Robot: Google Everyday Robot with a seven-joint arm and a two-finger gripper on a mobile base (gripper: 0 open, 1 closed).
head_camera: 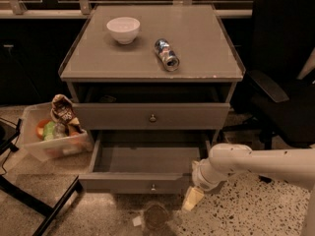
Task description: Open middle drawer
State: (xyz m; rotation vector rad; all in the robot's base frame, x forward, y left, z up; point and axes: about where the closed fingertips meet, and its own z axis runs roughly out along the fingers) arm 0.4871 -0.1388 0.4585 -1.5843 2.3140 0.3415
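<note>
Camera view: gripper [193, 199] held low at the pulled-out bottom drawer's [118, 183] right front corner.
The middle drawer [113, 117] is seen directly above; the gripper holds nothing, but how far it is open cannot be told.

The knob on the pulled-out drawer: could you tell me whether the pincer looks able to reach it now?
Probably yes. The pincer hangs low beside the right end of the drawer front, and the knob at its centre faces outward with nothing in front; a sideways move should do.
</note>
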